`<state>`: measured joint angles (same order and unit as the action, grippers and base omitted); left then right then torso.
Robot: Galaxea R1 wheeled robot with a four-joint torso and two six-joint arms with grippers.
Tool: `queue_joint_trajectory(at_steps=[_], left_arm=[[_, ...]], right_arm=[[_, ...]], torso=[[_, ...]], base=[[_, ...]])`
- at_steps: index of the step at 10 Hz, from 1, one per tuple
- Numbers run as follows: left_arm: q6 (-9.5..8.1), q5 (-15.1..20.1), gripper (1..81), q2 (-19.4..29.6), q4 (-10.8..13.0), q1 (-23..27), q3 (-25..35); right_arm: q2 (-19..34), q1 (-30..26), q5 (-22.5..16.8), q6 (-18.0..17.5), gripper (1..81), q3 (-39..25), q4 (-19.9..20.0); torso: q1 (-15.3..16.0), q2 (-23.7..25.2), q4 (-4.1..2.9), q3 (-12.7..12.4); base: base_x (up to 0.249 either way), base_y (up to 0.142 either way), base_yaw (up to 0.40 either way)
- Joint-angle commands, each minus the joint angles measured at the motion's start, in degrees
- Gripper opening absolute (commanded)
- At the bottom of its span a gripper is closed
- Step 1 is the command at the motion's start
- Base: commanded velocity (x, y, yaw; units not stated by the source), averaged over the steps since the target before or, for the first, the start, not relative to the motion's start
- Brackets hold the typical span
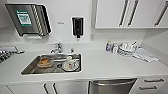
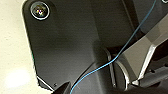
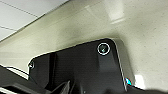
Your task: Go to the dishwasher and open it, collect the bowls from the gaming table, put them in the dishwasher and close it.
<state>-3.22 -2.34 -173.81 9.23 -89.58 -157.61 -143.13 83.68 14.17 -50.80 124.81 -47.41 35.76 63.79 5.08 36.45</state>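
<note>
The dishwasher (image 1: 112, 86) sits under the white counter, right of centre at the lower edge of the head view. Its front is brushed stainless steel with a horizontal bar handle (image 1: 112, 82) along the top edge. The front looks slanted, and I cannot tell whether the door is ajar. Both wrist views look down past the robot's own dark plate onto pale speckled floor (image 2: 12, 50) (image 3: 142, 30).
A steel sink (image 1: 30, 70) in the counter holds an orange dish (image 1: 44, 62) and white crockery (image 1: 70, 64), with a tap (image 1: 57, 47) behind. Bottles and dishes (image 1: 125, 48) stand at the back right beside a cloth (image 1: 146, 55). White cabinets and drawers (image 1: 150, 84) flank the dishwasher.
</note>
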Motion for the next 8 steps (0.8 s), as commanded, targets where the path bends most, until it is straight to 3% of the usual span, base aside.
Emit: queue_joint_trajectory(at_steps=[1,4,8], left_arm=[[-0.03,3.5,81.1,-0.1,-0.1,1.8,-0.3],[-0.03,3.7,81.1,-0.1,-0.2,2.5,-0.3],[-0.74,3.9,81.1,-0.3,-0.2,3.9,-1.1]], right_arm=[[-6.5,2.1,-1.1,-0.4,81.1,14.0,-2.2],[-13.8,4.8,-1.0,0.1,81.1,24.5,-2.5],[-18.7,6.6,-1.4,2.0,81.1,29.8,-2.7]], torso=[[0.0,0.0,0.00,0.0],[0.0,0.0,0.00,0.0],[0.0,0.0,0.00,0.0]], base=[[0.000,0.000,0.000],[0.000,0.000,0.000],[0.000,0.000,0.000]])
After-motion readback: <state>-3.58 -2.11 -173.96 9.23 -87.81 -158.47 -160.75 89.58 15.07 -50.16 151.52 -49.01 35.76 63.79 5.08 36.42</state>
